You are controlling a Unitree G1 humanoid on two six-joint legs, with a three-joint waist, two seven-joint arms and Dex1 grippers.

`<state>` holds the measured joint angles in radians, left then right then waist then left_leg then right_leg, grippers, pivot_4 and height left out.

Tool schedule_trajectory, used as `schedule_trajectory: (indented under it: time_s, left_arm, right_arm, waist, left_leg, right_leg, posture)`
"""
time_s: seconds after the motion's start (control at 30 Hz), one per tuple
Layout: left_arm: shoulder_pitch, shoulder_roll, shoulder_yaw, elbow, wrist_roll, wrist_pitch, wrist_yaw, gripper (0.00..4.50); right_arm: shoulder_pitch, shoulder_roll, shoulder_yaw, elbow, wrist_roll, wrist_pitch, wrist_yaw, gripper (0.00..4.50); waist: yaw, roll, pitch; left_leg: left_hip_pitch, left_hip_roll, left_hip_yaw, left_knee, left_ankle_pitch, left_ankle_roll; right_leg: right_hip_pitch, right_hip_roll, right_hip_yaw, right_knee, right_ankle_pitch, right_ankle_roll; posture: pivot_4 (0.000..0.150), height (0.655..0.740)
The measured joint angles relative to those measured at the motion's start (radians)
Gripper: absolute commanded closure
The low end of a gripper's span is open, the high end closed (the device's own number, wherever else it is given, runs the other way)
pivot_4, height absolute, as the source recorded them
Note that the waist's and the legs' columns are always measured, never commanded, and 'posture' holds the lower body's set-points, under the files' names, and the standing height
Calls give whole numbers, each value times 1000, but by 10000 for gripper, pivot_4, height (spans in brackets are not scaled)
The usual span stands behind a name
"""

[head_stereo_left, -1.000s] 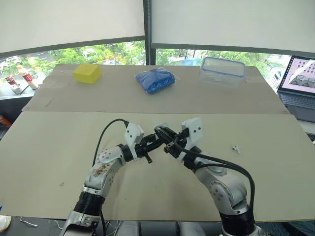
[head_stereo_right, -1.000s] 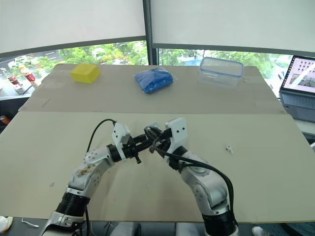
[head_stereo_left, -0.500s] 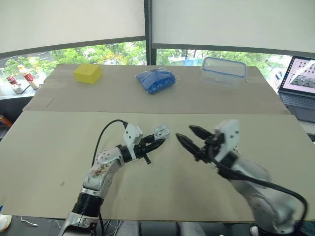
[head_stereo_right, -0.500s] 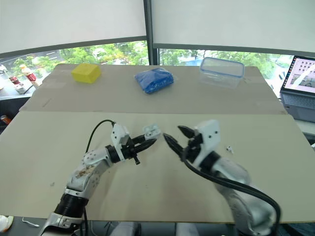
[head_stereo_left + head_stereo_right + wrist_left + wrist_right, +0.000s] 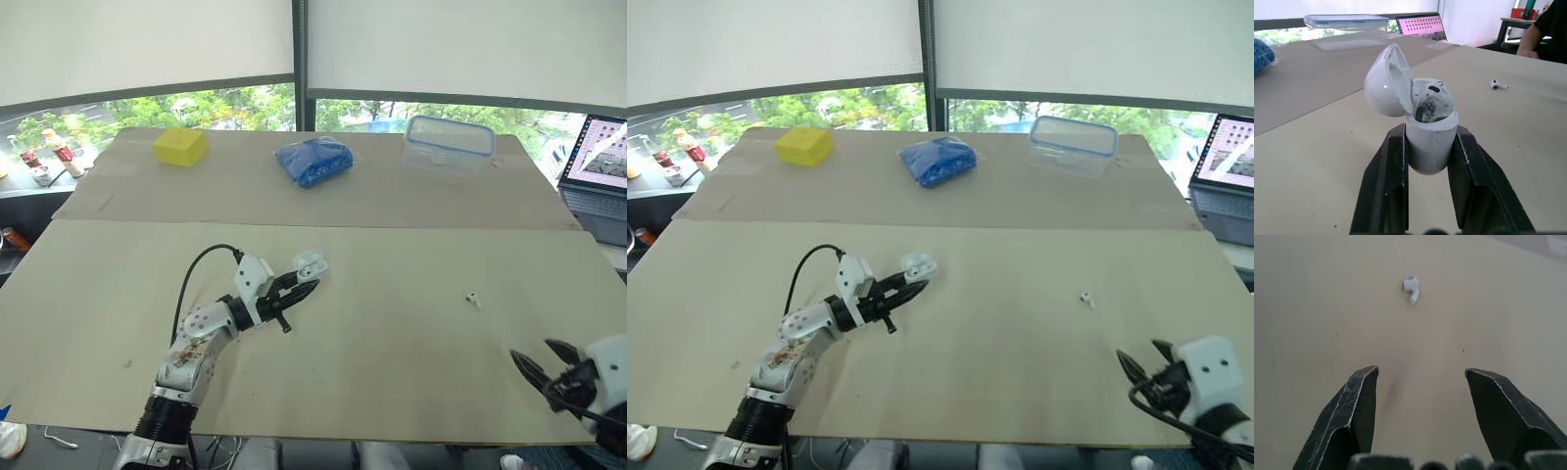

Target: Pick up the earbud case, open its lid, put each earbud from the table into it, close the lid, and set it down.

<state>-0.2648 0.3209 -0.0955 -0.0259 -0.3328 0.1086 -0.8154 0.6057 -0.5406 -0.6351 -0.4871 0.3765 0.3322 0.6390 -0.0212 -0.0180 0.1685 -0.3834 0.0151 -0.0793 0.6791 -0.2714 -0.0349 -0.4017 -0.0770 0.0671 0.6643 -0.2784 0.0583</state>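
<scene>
Black right tool point(image 5: 1420, 374) hangs spread wide over the near edge of the desk point(image 5: 392, 392), holding nothing and well short of the loose earbud point(image 5: 1411, 284). The bud is tiny, rounded and lying on its side, so I'd judge fingers point(image 5: 1352, 406) this broad could flick or skid it away if they close off-centre. The head views cut that arm off at the frame edge, so its wrist angle is hard to read. Further in, the left tool point(image 5: 302, 284) pinches the earbud case point(image 5: 1430, 147) by its lower body, clear of the desk, with the lid point(image 5: 1386, 83) swung back. The grip is narrow: pressing a bud in from the side could tilt the case or pop it out, and a knock could shut the lid. One socket looks filled, but the smudged inside makes that unclear, and the lid partly hides the other. Beyond, the blue bundle point(image 5: 313, 162) and clear box point(image 5: 447, 142) stand well apart from the work.
</scene>
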Motion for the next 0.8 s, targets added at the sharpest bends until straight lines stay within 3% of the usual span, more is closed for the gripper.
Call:
schedule_trajectory:
  time_s: [0.17, 0.33, 0.47, 0.8]
  left_arm:
    - [2, 4, 0, 0, 0, 0, 0, 39149]
    - [2, 5, 0, 0, 0, 0, -1, 39149]
    - [5, 6, -3, -1, 0, 1, -2, 39149]
    - [12, 2, -25, -6, 0, 2, -3, 39149]
  right_arm:
    - [37, 11, -8, 38, 2, -19, 35, 0]
    - [-36, -8, -2, 40, 2, -7, 29, 0]
    - [-191, -82, 68, 64, 0, 52, 22, 0]
    - [-607, -168, 283, 372, -49, 132, 9, 0]
  waist:
    - [3, 1, -1]
    - [2, 1, -1]
    - [-1, 1, -1]
    - [10, 1, -1]
  left_leg:
    - [0, 0, 0, 0, 0, 0]
    - [0, 0, 0, 0, 0, 0]
    - [0, 0, 0, 0, 0, 0]
    - [-1, -1, 0, 1, 0, 0]
  right_leg:
    - [0, 0, 0, 0, 0, 0]
    - [0, 0, 1, 0, 0, 0]
    - [0, 0, 1, 0, 0, 0]
    - [0, -1, 0, 0, 0, 0]
  posture:
    - [1500, 6995]
    - [1500, 6995]
    - [1500, 6995]
    - [1500, 6995]
